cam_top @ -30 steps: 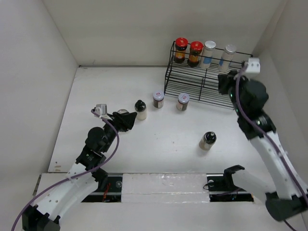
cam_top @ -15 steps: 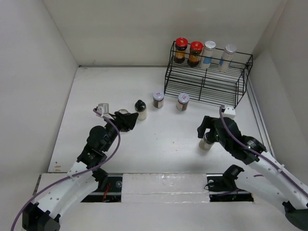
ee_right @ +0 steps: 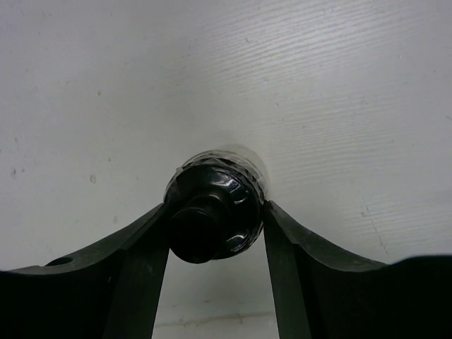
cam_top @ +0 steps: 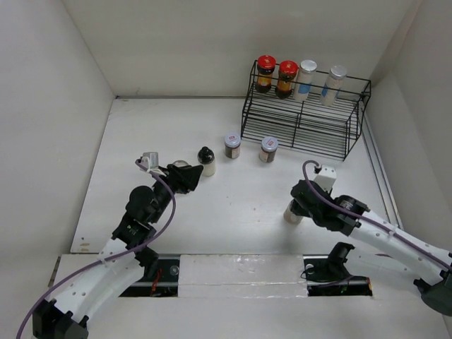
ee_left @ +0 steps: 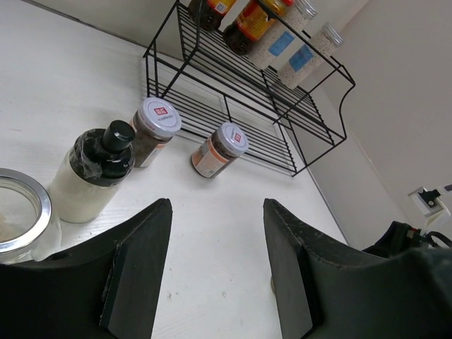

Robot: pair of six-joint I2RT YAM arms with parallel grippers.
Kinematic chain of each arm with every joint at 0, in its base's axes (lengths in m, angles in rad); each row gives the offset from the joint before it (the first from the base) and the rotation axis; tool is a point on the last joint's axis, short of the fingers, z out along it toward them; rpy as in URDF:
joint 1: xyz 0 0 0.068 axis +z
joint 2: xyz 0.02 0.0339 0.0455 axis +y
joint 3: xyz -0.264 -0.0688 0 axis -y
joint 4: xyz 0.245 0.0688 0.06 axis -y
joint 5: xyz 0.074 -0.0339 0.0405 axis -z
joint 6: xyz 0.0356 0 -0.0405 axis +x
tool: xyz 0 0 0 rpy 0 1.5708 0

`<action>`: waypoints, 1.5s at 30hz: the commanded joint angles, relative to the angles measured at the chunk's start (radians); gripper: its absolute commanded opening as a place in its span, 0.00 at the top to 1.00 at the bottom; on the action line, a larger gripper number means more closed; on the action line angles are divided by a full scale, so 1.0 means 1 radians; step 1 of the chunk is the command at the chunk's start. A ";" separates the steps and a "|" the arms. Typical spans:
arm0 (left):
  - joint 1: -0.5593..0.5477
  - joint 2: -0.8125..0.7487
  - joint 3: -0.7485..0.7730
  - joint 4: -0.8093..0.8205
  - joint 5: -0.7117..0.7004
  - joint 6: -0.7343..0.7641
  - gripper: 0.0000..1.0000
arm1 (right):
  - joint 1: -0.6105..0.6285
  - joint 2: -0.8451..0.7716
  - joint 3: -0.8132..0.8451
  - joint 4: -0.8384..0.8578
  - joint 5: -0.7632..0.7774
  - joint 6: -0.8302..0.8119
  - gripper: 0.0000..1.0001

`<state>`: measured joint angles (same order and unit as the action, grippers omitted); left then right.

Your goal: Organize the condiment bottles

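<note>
My right gripper (cam_top: 298,203) is low over the table, its jaws pressed on both sides of the black cap of a cream bottle (cam_top: 291,212). The right wrist view shows this gripper (ee_right: 215,206) holding the cap (ee_right: 212,212). My left gripper (cam_top: 191,174) is open and empty (ee_left: 217,212). Beside it stand another cream black-capped bottle (cam_top: 206,161) (ee_left: 92,176) and a clear silver-rimmed jar (ee_left: 18,212). Two dark spice jars (cam_top: 232,146) (cam_top: 268,149) stand in front of the rack. Two red-capped bottles (cam_top: 265,73) (cam_top: 287,78) and two clear silver-lidded ones (cam_top: 306,76) (cam_top: 333,85) stand on its top shelf.
The black wire rack (cam_top: 304,123) stands at the back right, its lower shelves bare. White walls close in the table at the left, back and right. A black rail (cam_top: 233,272) runs along the near edge between the arm bases.
My right arm swung from the rack down to the front bottle and its jaws now grip the cap. That bottle shifted slightly left. My left arm has barely moved.
</note>
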<state>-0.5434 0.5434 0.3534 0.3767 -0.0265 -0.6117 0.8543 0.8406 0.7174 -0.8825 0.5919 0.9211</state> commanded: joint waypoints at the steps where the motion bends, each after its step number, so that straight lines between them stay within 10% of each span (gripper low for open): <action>1: -0.004 0.009 0.018 0.048 0.023 -0.003 0.50 | 0.008 0.040 0.002 0.008 0.054 0.018 0.41; 9: -0.004 -0.002 0.009 0.048 0.014 -0.003 0.50 | 0.041 0.091 0.020 0.047 0.086 -0.028 0.74; 19: -0.004 -0.002 0.009 0.048 0.005 -0.003 0.50 | 0.086 0.069 0.232 0.039 0.218 -0.151 0.81; 27: -0.004 0.018 -0.001 0.073 0.014 -0.003 0.50 | -0.090 0.179 0.499 0.470 0.053 -0.562 0.83; 45: -0.004 0.009 0.007 0.056 0.023 -0.003 0.48 | -0.415 1.075 1.402 0.453 -0.333 -0.827 0.83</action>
<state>-0.5434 0.5640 0.3534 0.3775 -0.0143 -0.6117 0.4618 1.8740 2.0171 -0.4160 0.3153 0.1333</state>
